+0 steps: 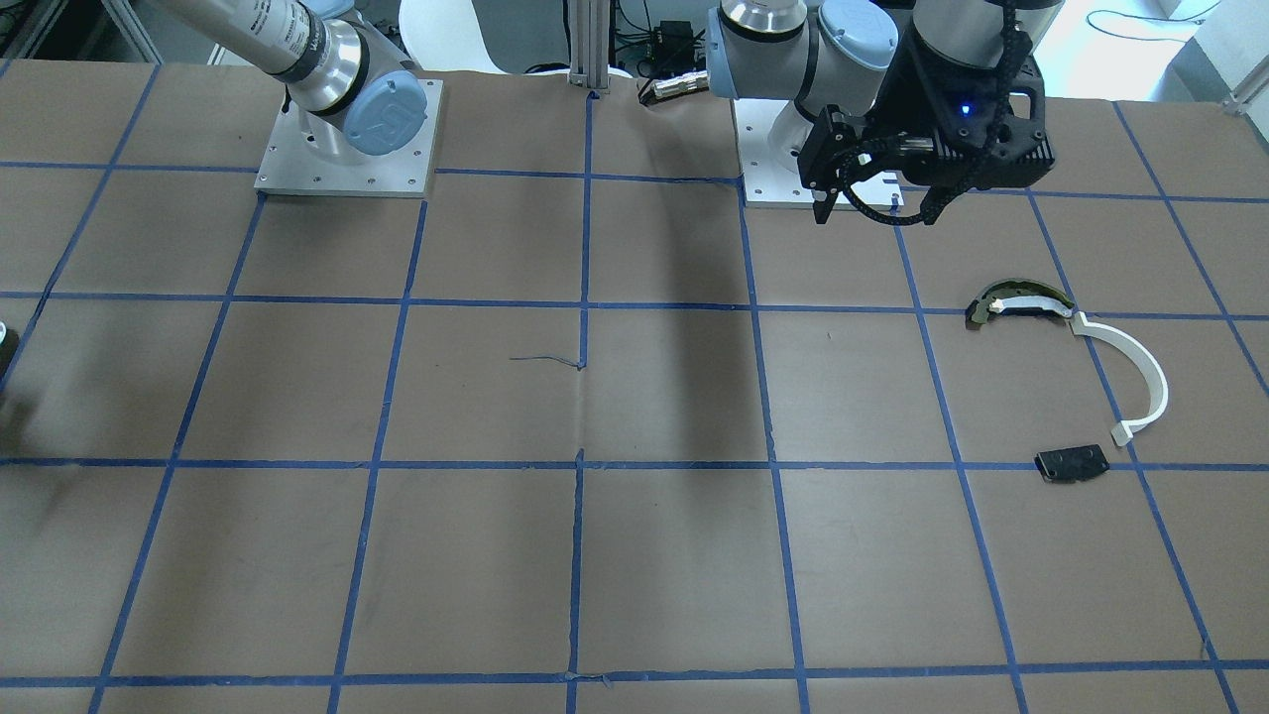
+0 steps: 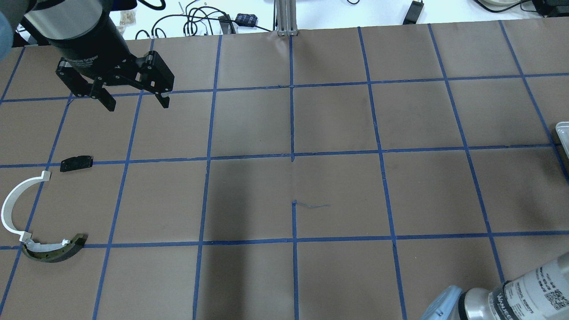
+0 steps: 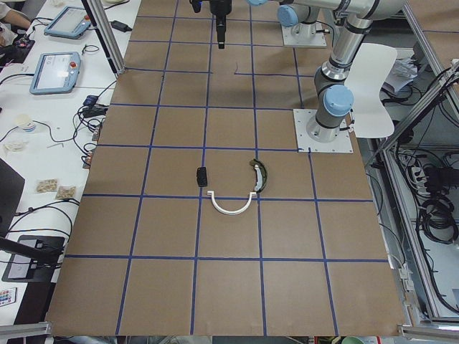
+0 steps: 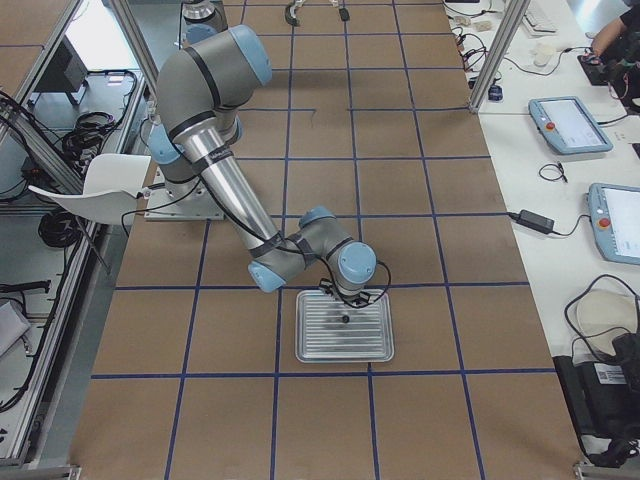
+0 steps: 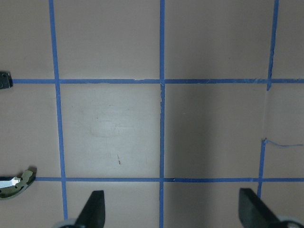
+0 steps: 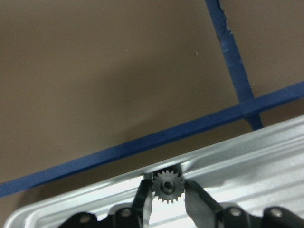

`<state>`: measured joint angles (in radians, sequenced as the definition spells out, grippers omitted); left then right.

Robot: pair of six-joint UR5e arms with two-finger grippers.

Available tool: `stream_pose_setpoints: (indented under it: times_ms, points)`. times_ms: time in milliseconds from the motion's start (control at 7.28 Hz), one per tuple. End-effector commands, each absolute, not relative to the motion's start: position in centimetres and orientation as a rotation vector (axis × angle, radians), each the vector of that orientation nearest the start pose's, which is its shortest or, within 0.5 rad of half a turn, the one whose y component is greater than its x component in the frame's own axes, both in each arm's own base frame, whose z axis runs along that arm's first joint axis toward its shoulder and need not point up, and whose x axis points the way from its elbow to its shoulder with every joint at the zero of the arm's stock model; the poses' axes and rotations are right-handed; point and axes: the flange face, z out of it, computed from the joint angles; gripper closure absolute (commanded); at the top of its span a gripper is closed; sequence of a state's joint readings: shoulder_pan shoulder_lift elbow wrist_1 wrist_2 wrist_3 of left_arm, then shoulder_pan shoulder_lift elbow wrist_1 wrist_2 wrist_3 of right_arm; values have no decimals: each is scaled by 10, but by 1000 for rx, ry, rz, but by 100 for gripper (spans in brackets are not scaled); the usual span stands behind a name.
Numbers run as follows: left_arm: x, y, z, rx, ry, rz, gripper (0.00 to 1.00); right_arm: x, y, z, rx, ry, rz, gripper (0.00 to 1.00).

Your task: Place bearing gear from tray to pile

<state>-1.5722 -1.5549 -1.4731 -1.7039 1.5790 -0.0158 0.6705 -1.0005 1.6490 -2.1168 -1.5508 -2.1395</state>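
Note:
My right gripper [image 6: 166, 181] is shut on the bearing gear [image 6: 167, 186], a small dark toothed wheel, just above the left rim of the silver ribbed tray [image 6: 266, 156]; the exterior right view shows this gripper [image 4: 348, 298] over the tray [image 4: 345, 350]. The pile lies at the table's left end: a white curved strip [image 2: 11, 209], an olive-and-white crescent [image 2: 53, 251] and a small black plate [image 2: 76, 163]. My left gripper [image 2: 133, 100] is open and empty, hanging above the table to the right of the pile.
Brown table with a blue tape grid [image 2: 292, 153]. The tray's corner shows at the overhead view's right edge [image 2: 563, 133]. An aluminium post [image 2: 284, 18] stands at the far edge. The arm base plates [image 1: 347, 149] sit on the robot's side.

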Motion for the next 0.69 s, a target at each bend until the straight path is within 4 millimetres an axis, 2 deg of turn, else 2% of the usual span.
stream_pose_setpoints:
  times_ms: [0,137,412,549]
  points:
    - [-133,-479,530,-31,3129,33,0,-411,-494,177,-1756,2464,18,100]
    - [-132,-479,529,-12,3124,33,0,-413,-495,184,-1757,2469,20,100]
    - [-130,-478,534,-24,3109,5,0,-413,-500,223,-1798,2523,49,100]
    - [-131,-479,534,-19,3112,-3,0,-410,-500,232,-1801,2539,48,100]
